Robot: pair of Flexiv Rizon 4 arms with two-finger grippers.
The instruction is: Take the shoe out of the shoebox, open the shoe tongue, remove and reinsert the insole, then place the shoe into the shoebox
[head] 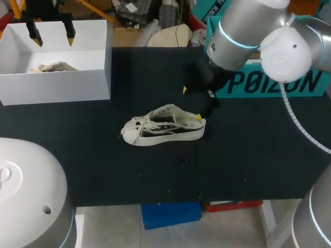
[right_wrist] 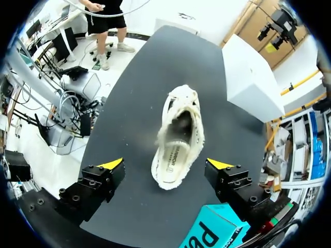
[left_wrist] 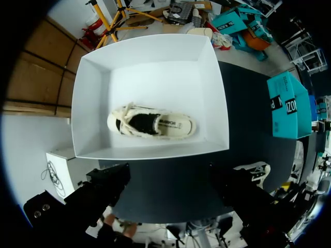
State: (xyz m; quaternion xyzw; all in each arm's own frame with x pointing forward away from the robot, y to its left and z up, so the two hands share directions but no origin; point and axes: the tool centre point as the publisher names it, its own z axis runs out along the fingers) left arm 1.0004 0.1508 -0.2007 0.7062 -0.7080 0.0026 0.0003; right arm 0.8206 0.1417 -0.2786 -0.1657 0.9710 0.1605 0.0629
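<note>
**Right gripper wide open over the shoe's heel, left one parked above the box**

The right gripper point(head: 191, 104) has its fingers spread wide and holds nothing. In its wrist view the two yellow tips sit on either side of the shoe's heel, both well clear of it, with the rest of the shoe point(right_wrist: 178, 137) running straight ahead between them. The right arm point(head: 243, 31) comes in from the 2 o'clock corner of the head view and angles down toward the middle of the table point(head: 248, 155).

The shoe is a cream low-top sneaker lying out on the dark table. In the head view its toe points to 9 o'clock and its heel to 3 o'clock. The mouth is open, and the insole point(right_wrist: 175, 157) is visible inside.

The left gripper point(head: 51, 36) is also released, with its fingers apart and nothing between them. It hangs above the white shoebox point(head: 98, 62), which sits at about 10 o'clock from the shoe. A second shoe point(left_wrist: 152, 123) lies flat on the box floor.

A teal box point(head: 269, 82) sits at about 2 o'clock from the shoe, partly under the right arm.
</note>
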